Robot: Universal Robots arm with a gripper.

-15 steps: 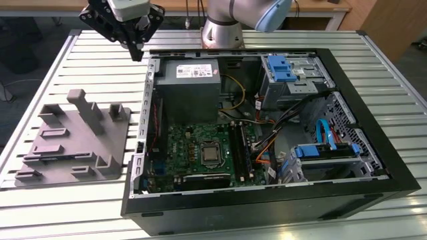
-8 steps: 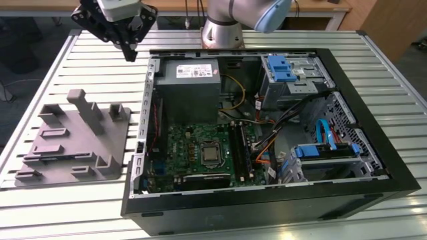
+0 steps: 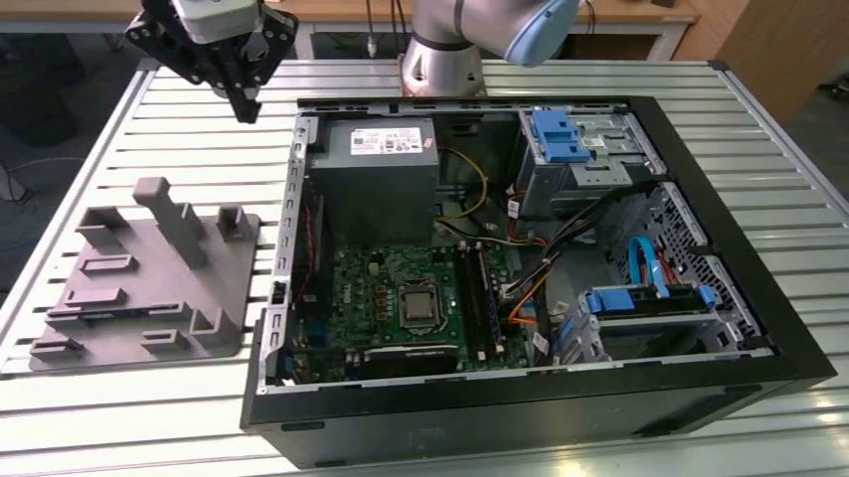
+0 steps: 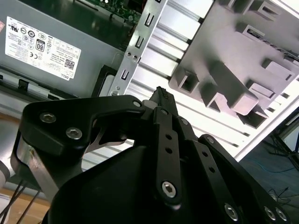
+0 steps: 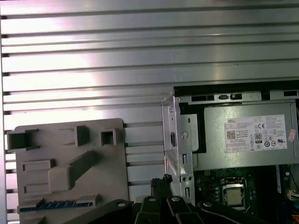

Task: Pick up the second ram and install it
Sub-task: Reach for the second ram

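Note:
The second ram (image 5: 58, 204) is a thin dark-blue strip standing on edge in a slot of the grey holder block (image 5: 70, 163); in the exterior view the ram (image 3: 122, 312) shows as a dark line near the front of the holder block (image 3: 146, 278). My gripper (image 3: 246, 103) hangs high over the table's far left, above and behind the holder and beside the case's corner. Its fingers (image 4: 161, 95) are shut together with nothing between them. In the first wrist view the gripper (image 5: 160, 181) points down between the holder and the case wall.
The open black computer case (image 3: 743, 298) lies on the slatted metal table (image 3: 133, 417). Inside it are the grey power-supply box (image 3: 372, 159), the green board (image 3: 378, 298) with long black slots (image 3: 480, 298), loose cables and blue drive brackets (image 3: 558, 134).

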